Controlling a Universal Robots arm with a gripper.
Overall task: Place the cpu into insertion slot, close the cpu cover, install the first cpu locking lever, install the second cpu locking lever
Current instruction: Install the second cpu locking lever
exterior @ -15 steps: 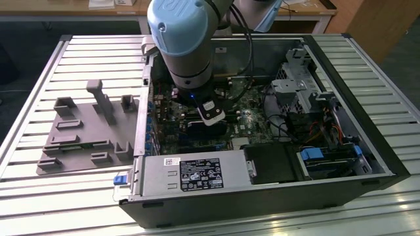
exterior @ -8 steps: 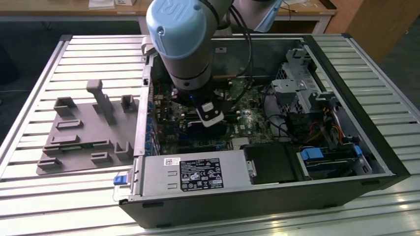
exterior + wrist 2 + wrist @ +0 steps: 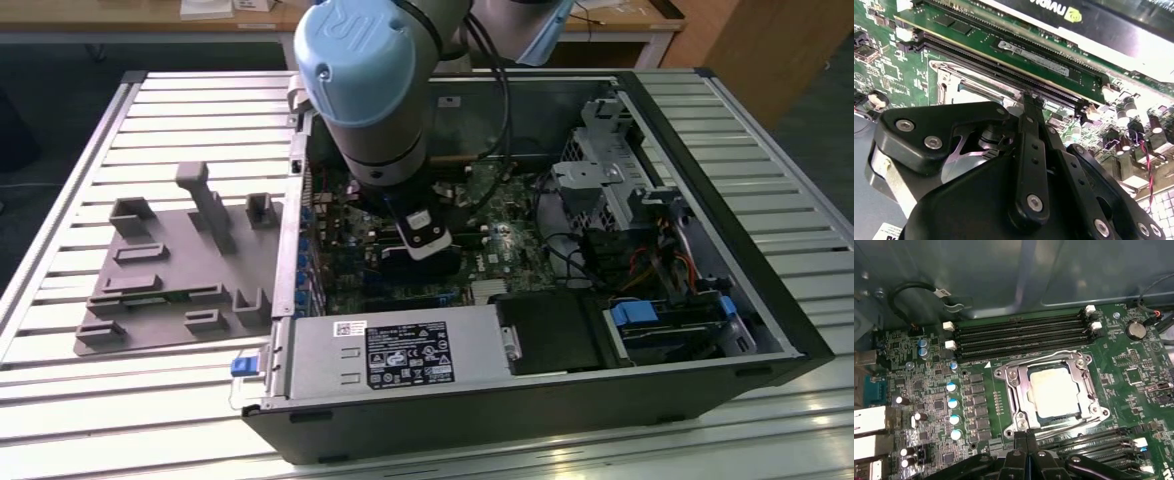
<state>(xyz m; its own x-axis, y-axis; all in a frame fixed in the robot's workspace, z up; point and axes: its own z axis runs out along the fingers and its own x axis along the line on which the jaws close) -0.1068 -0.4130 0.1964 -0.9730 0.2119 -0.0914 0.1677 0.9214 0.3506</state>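
The cpu (image 3: 1054, 390) lies flat in the insertion slot (image 3: 1004, 375), its pale top showing through the window of the cpu cover (image 3: 1020, 395). The cover lies down flat over it. One thin wire locking lever (image 3: 1069, 424) runs along one side of the socket, and another lever (image 3: 1039, 360) runs along the side by the memory slots. My gripper (image 3: 1022, 440) is shut with nothing between its fingertips, which sit at the socket's corner beside the first lever's end. In the second wrist view the gripper (image 3: 1031, 102) tapers to that same corner. In the exterior view the gripper (image 3: 404, 265) reaches down into the open computer case.
Long black memory slots (image 3: 1021, 335) flank the socket. A graphics card (image 3: 1064, 15) stands close to the gripper. The power supply (image 3: 387, 350) and drive cage (image 3: 614, 180) crowd the case. A grey fixture (image 3: 174, 270) lies on the slatted table at the exterior view's left.
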